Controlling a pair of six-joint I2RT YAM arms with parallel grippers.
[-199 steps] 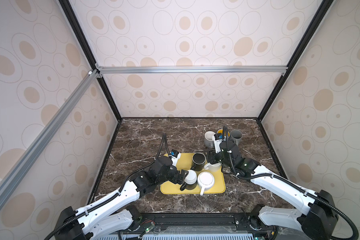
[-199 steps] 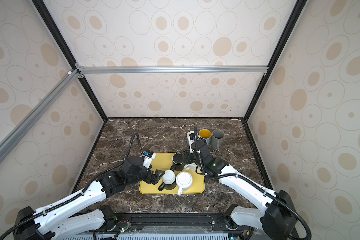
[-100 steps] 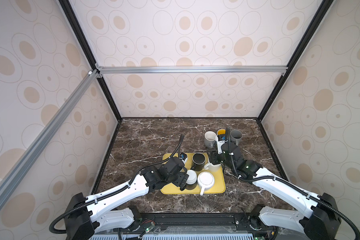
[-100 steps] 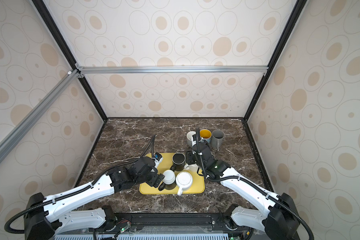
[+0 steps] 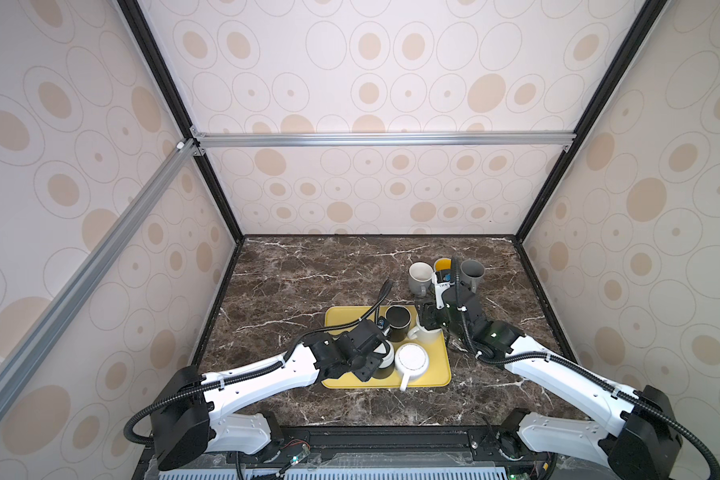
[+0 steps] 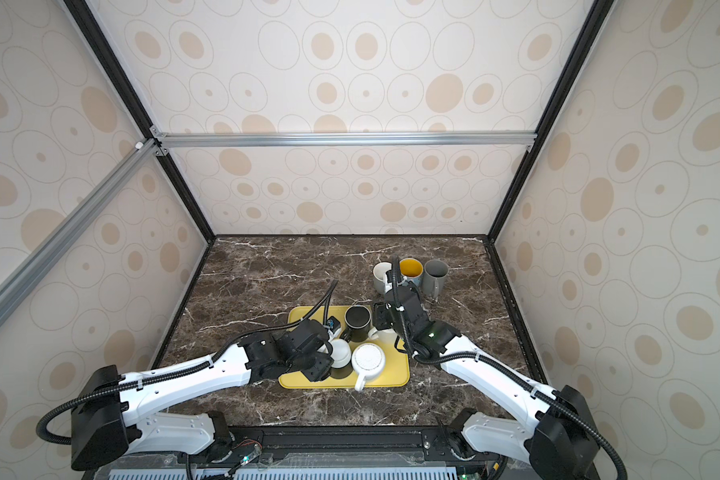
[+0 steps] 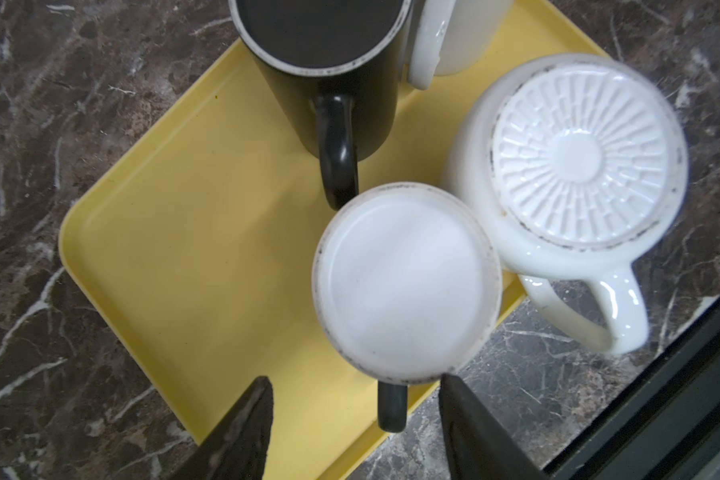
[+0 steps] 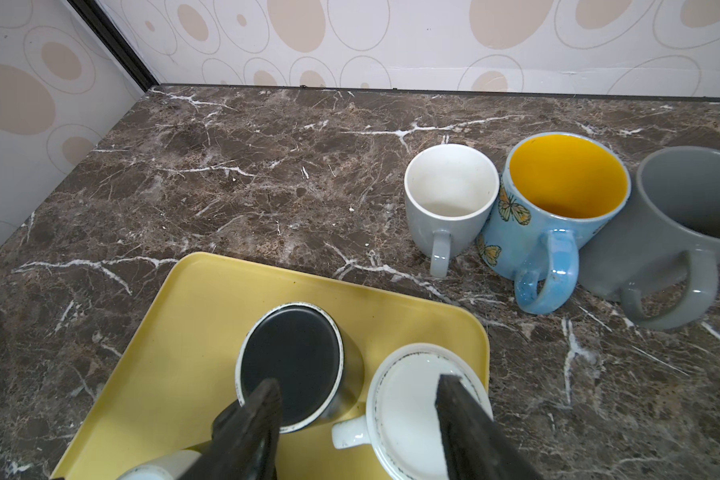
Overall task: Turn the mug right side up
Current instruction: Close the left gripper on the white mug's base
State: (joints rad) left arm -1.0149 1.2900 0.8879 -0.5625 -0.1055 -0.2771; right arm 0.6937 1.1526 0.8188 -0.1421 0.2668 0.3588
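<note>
Centre frame: yellow tray (image 6: 395, 372) carried a black mug (image 6: 358, 322) and a white mug (image 6: 367, 359), base up. Above-right, three upright mugs (image 6: 411, 270) stood in a row on marble top (image 6: 246, 282).

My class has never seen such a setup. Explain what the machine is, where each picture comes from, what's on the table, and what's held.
Two robot arms, each ending in a two-fingered gripper, work at a table. Two pictures look down from overhead; two come from cameras on the arms' wrists.

Four mugs stand upside down on a yellow tray: a black mug, a ribbed white mug, a black-handled mug and a plain white mug. A pale mug, a blue mug and a gray mug stand upright behind.

The left gripper straddles the handle; the right gripper hangs over the plain white mug. Both are open, holding nothing.
</note>
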